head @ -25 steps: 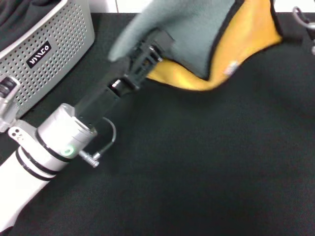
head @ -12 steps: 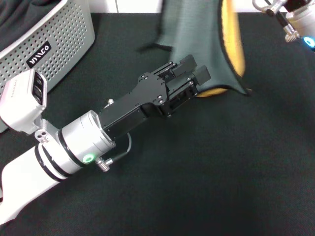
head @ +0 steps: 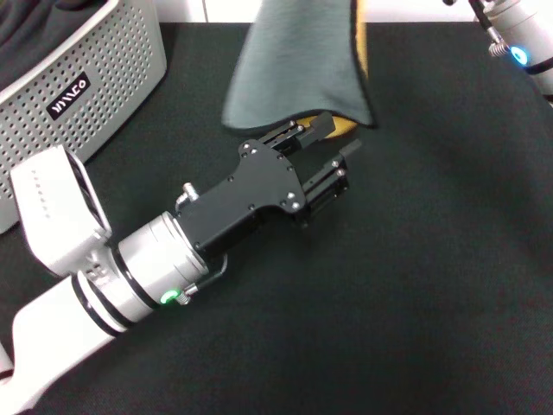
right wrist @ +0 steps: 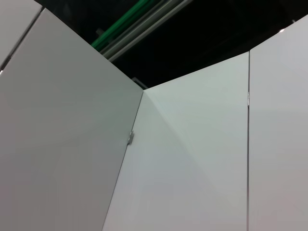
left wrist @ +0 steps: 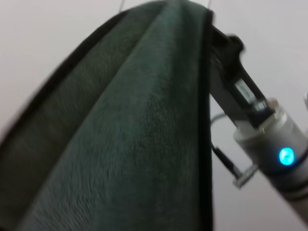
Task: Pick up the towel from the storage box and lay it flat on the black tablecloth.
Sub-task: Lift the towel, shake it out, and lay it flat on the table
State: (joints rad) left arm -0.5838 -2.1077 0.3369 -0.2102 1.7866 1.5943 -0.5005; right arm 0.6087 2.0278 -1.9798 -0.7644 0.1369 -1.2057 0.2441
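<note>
The towel [head: 294,60] hangs in the air above the far middle of the black tablecloth [head: 415,259], grey-teal side towards me and a yellow strip along its right edge. Its top is out of the head view. My left gripper [head: 335,137] is open just below the towel's lower edge, with a bit of yellow cloth showing between its fingers. In the left wrist view the towel [left wrist: 134,144] fills the picture and my right gripper [left wrist: 222,45] is shut on its upper edge. The right arm [head: 518,35] shows at the far right corner.
The storage box [head: 95,78] stands at the far left with a dark fabric bundle [head: 26,26] inside it. The left arm lies diagonally across the cloth's left half. The right wrist view shows white wall panels and a dark ceiling with green and grey rails.
My left gripper has moved down below the towel, still open. The towel, spread wide before, now hangs narrow from the right gripper and has swung left.
</note>
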